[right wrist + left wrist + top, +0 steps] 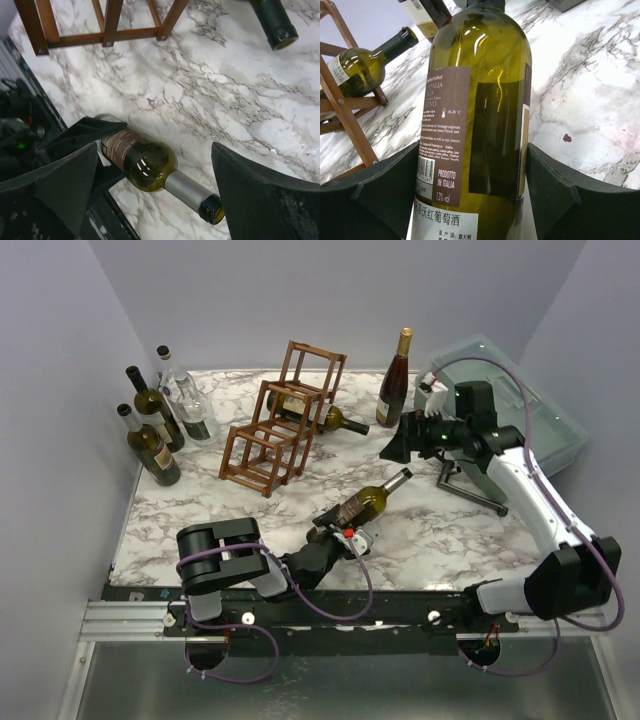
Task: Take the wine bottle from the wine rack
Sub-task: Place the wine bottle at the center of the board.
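The reddish-brown wine rack [285, 415] stands at the rear middle, with one green bottle [322, 418] lying in it, neck to the right. A second green wine bottle [370, 502] is held over the marble nearer the front, neck pointing to the rear right. My left gripper [335, 525] is shut on its lower body. In the left wrist view the fingers [385, 195] flank the labelled bottle [480, 125]. My right gripper [400, 445] is open and empty, hovering above the table right of the rack. Its view shows the held bottle [145, 162] below and the rack's feet [105, 30].
Three bottles [155, 430] stand at the rear left. A dark red bottle [394, 380] stands upright behind the right gripper. A clear plastic bin [525, 400] sits at the rear right, and a black stand [470, 485] is by the right arm. The table [430, 540] is white marble.
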### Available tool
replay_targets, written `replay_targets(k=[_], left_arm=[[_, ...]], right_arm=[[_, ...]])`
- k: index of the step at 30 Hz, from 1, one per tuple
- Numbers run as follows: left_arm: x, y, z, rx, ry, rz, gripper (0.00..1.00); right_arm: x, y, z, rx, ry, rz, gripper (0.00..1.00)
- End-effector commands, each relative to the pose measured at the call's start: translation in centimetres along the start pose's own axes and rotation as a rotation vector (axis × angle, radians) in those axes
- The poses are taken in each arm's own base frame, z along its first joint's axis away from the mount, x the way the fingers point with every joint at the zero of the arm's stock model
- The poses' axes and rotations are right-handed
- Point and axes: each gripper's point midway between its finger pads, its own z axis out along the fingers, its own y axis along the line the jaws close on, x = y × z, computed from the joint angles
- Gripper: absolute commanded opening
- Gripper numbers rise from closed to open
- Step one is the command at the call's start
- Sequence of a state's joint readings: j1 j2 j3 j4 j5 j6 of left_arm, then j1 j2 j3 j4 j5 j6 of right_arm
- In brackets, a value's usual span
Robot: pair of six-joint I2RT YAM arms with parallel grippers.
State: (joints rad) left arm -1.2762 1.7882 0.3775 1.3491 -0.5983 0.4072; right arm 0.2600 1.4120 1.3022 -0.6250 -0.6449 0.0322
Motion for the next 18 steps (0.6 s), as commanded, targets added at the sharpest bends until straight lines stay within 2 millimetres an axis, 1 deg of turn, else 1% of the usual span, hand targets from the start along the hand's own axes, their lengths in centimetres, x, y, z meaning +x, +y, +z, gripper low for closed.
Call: replay_targets(k=[1,3,5,8,10,11,15,18], left_arm=[[-0.5,1.0,-0.1,-0.072,-0.031,-0.155,0.00],[-0.7,1.1,-0.1,-0.082,-0.037,-0.180,0.00],[-0.9,1.2,0.0,-0.087,-0.044,-0.200,0.00],[-1.2,1.2,0.0,-0.091,-0.053,-0.223,0.00],[-1.4,1.3,0.0,-0.092,-0.060,-0.240,0.00],[-1.6,1.3,0.0,-0.092,-0.063,-0.245,0.00],[-2.1,1.5,0.0,-0.093,-0.077,-0.265,0.00],[-2.3,1.4,0.0,-0.089,-0.084,-0.275,0.00]], right_arm=[[-4.2,-0.5,-3.2,0.120,-0.319,0.175,0.99],[-3.4,-1.7,-3.1,0.166,-0.328,0.291,0.99],[-1.9,-2.2,-2.4,0.139,-0.329,0.361,0.99],[-0.1,-1.3,-1.1,0.028,-0.300,0.419,0.99],[0.9,-1.1,-0.2,-0.024,-0.287,0.448,0.98],[1.5,-1.3,0.3,-0.028,-0.282,0.460,0.98],[2.3,-2.1,1.4,-0.039,-0.303,0.469,0.97],[2.5,-2.1,1.8,-0.070,-0.309,0.466,0.95]])
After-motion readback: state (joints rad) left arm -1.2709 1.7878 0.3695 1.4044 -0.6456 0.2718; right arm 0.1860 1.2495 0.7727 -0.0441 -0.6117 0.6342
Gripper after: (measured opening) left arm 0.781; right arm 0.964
